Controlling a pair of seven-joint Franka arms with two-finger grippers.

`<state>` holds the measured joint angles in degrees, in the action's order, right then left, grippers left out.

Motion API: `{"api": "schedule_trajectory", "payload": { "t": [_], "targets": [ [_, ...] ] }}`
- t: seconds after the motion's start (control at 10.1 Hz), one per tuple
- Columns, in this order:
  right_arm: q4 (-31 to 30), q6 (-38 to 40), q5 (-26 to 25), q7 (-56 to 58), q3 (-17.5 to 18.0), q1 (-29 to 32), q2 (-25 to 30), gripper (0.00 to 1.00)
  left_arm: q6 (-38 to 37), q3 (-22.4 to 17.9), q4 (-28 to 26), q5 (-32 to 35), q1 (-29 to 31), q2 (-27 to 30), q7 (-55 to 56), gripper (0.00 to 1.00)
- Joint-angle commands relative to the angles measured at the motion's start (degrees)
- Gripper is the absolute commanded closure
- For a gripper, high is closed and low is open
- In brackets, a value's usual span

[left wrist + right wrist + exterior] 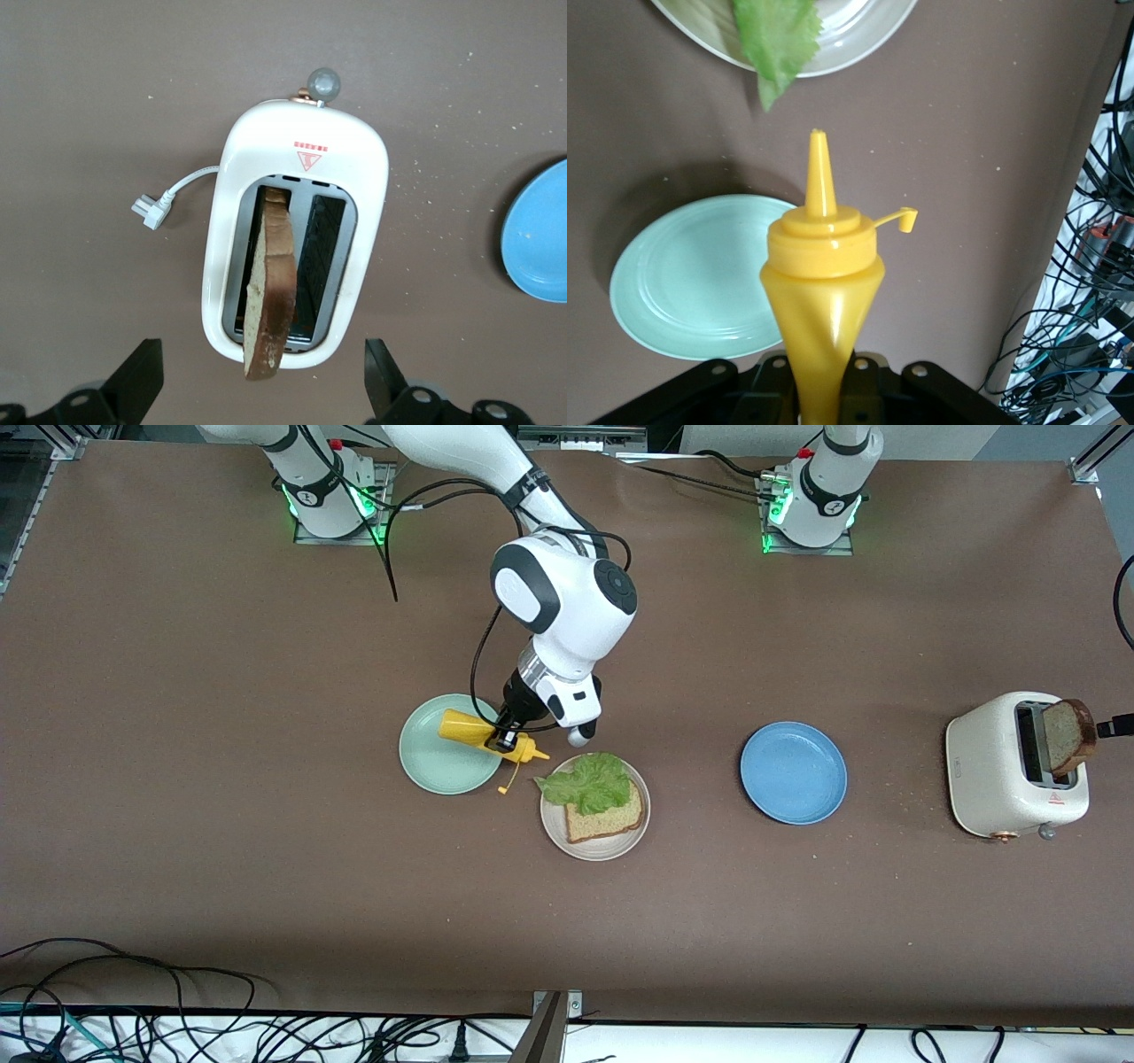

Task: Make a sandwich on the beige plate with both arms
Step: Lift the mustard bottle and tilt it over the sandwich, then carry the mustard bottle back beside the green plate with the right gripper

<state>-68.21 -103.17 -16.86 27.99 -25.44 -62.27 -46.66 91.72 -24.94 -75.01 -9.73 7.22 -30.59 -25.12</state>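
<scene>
Landmark for this report: the beige plate, which sits on the brown desk between the mint-green plate and the blue plate.

Sandwich status: incomplete. One bread slice lies flat on the beige plate with a ruffled lettuce leaf on top, the leaf overhanging the rim toward the mint-green plate. The second slice, a browned toast, stands upright in one slot of the cream toaster, well apart from the beige plate, at the left arm's end of the desk past the blue plate.

Right gripper: over the edge of the mint-green plate, just beside the beige plate. Its jaws are pinched on the body of a yellow squeeze bottle, nozzle pointing toward the lettuce, cap hanging loose on its tether.

Left gripper: over the toaster, jaws spread wide to either side of it, nothing held.

Handling assessment: the toast appears light, stiff and brittle at the crust, so a hard squeeze could crack it. The exposed upper edge, gripped across its thin faces, looks the soundest hold. The lettuce is limp and could shift when the toast is laid on it. The bottle looks soft-walled, so mid-body pressure may push out sauce.
</scene>
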Motion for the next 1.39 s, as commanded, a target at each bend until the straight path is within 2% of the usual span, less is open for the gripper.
{"api": "schedule_trajectory", "payload": {
  "t": [0.0,0.1,0.2,0.4,0.5,0.59,0.69,0.79,0.99,1.19,1.29],
  "targets": [
    [1.2,1.0,8.3,1.5,-0.1,3.9,1.5,1.00,5.6,-0.1,-8.0,0.9,-1.2,3.9,2.2,0.00],
    [1.1,1.1,15.3,2.9,-0.2,6.5,1.9,1.00,9.5,-0.1,-12.7,1.4,-2.1,5.8,2.4,0.00],
    [1.1,1.1,19.8,5.8,-0.2,8.7,3.0,1.00,13.4,-0.1,-16.5,4.2,-3.1,7.7,3.5,0.00],
    [1.1,2.0,30.2,9.9,-0.1,13.5,5.3,1.00,18.3,0.0,-21.9,5.0,-4.4,9.8,7.7,0.02],
    [1.1,4.9,35.8,12.7,-0.1,16.2,5.5,1.00,20.1,0.0,-23.8,5.0,-4.4,10.5,7.9,0.17],
    [1.1,8.9,41.2,15.7,-0.1,19.2,5.5,1.00,21.5,0.0,-25.7,5.0,-4.4,11.2,8.0,0.59],
    [1.1,12.5,46.4,17.7,0.1,22.3,5.4,1.00,21.9,0.0,-26.4,6.2,-4.4,11.3,7.9,0.95],
    [1.0,16.6,52.4,20.6,0.3,25.9,5.3,1.00,22.0,0.0,-26.4,8.7,-4.4,11.5,7.8,1.00],
    [-0.9,23.3,61.8,29.9,0.4,31.7,4.7,1.00,21.2,0.0,-25.8,9.5,-4.5,11.3,8.0,1.00],
    [-1.8,27.1,64.9,39.0,0.4,34.9,4.7,1.00,19.5,0.1,-23.8,11.9,-4.8,10.9,8.0,1.00],
    [-2.4,28.2,66.9,44.8,0.5,36.9,4.0,1.00,15.1,0.0,-19.9,11.6,-5.8,10.4,8.4,1.00]
  ]
}}
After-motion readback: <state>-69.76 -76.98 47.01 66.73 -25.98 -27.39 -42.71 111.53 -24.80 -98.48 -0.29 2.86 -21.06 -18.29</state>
